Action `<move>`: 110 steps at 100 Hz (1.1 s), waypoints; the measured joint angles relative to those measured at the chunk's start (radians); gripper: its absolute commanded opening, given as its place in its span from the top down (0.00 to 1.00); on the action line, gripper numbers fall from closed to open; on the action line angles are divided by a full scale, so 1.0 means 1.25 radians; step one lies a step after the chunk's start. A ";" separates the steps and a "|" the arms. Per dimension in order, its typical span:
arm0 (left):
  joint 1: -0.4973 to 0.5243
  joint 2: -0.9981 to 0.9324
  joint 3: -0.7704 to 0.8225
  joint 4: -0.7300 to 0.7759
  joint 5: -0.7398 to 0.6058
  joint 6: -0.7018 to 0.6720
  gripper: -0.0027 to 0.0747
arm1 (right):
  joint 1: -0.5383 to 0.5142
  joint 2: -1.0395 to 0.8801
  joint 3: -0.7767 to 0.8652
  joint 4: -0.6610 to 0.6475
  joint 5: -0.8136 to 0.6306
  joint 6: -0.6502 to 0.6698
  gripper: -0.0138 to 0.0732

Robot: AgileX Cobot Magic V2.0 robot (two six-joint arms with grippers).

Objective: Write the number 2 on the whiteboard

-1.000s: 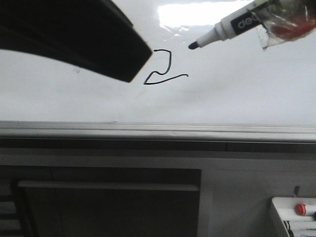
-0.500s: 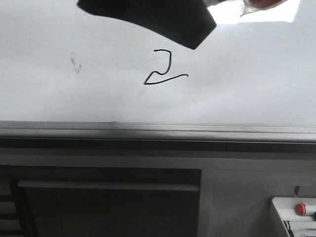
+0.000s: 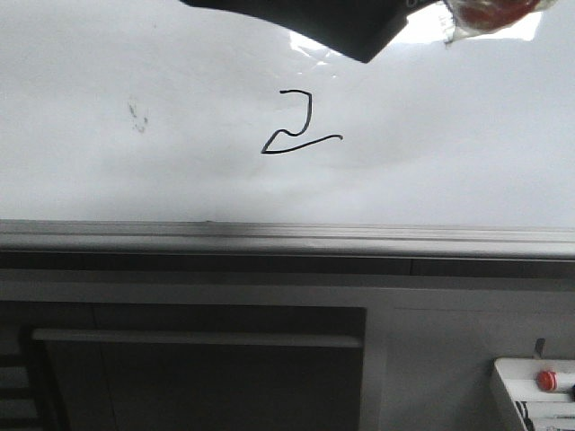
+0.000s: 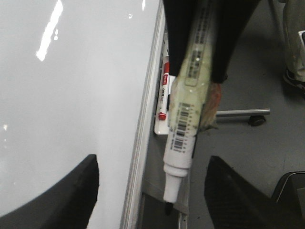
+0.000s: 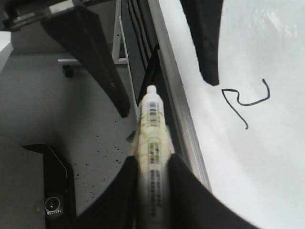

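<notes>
The number 2 is a thin black line in the middle of the whiteboard. It also shows in the right wrist view. My right gripper is shut on the white marker, off the board beside its tray edge. In the left wrist view the marker hangs tip down between the wide-open fingers of my left gripper, which do not touch it. In the front view only a dark finger and the marker's taped body show at the top edge.
A grey metal tray edge runs below the board. A faint smudge lies left of the number. A white tray of markers sits at the lower right. A red-capped marker lies in the tray.
The marker rose and its tip left the front view's top edge. The dark finger swept from the left, across above the number, to the top centre.
</notes>
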 measured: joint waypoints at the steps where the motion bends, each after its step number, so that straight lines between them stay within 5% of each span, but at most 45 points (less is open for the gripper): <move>1: 0.000 0.000 0.000 0.000 0.000 0.000 0.39 | 0.000 0.000 0.000 0.000 -0.002 -0.003 0.80; 110: -0.015 0.028 -0.010 -0.039 0.019 0.065 0.68 | 0.000 0.000 0.000 0.001 -0.011 -0.083 0.80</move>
